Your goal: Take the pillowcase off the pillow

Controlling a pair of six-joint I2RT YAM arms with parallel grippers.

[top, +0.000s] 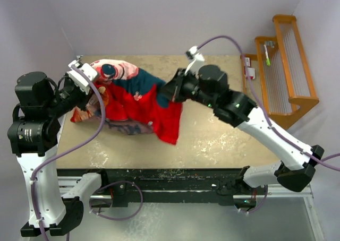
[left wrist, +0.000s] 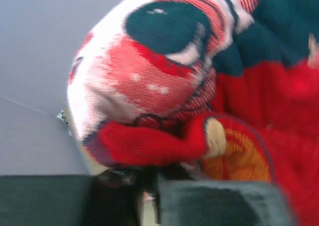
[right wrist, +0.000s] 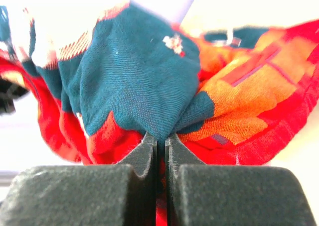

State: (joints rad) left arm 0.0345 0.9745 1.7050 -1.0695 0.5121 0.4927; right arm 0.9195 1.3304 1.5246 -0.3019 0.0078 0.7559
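Top view: the pillowcase [top: 141, 100] hangs bunched between the tools. The left gripper [top: 87, 87] is at one end, the right gripper [top: 166, 92] at the other. I cannot make out the pillow.

Left wrist: jaws closed, seemingly on a red fold at the tips.

Right wrist: jaws pinched tight on a teal fold.

The cloth looks soft, light and limp, so a thick hem fold should hold best.

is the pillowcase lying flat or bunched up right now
Bunched up. The pillowcase hangs crumpled in the air between the grippers, folds piled up; the right gripper is shut on one fold.
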